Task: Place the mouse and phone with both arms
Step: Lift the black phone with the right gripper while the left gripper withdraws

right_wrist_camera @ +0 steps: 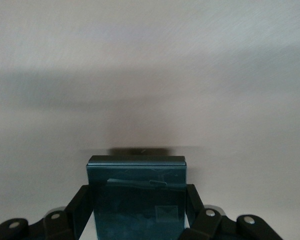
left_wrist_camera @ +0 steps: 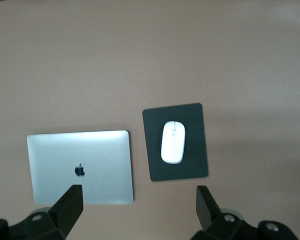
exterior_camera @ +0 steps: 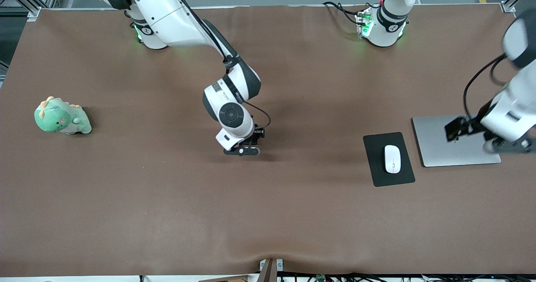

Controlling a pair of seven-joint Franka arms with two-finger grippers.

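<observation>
The white mouse lies on a black mouse pad toward the left arm's end of the table; it also shows in the left wrist view. My left gripper hangs open and empty over the silver laptop, beside the mouse pad; its fingers stand wide apart. My right gripper is low over the bare middle of the table. In the right wrist view it is shut on the phone, a dark glossy slab held between both fingers just above the table.
A closed silver laptop lies beside the mouse pad, toward the left arm's end. A green dinosaur plush sits toward the right arm's end. Brown cloth covers the table.
</observation>
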